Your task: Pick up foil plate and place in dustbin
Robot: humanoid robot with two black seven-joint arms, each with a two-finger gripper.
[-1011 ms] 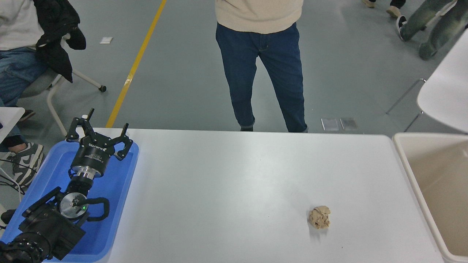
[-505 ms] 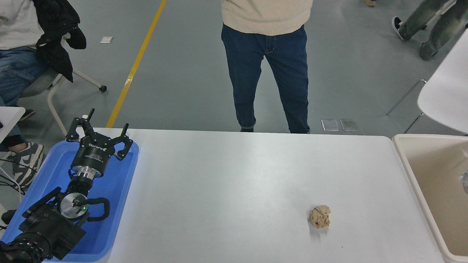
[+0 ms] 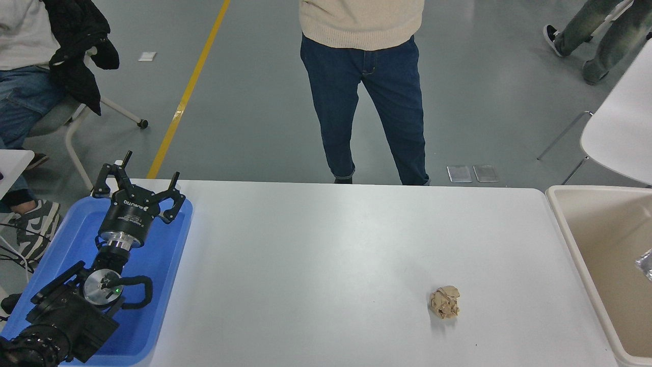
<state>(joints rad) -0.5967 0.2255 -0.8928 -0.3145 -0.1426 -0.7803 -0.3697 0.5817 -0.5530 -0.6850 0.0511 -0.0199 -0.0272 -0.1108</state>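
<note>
One arm shows: the left gripper, fingers spread wide, over the blue tray at the table's left edge. Paper ball lies near the front right. Foil plate is held over the dustbin beyond the right edge.

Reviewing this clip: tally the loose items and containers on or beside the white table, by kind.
Crumpled brown paper ball: 1
Shiny silver foil plate, only a sliver showing at the frame edge over the bin: 1
Shallow blue plastic tray: 1
Large beige plastic dustbin: 1
Total: 4
</note>
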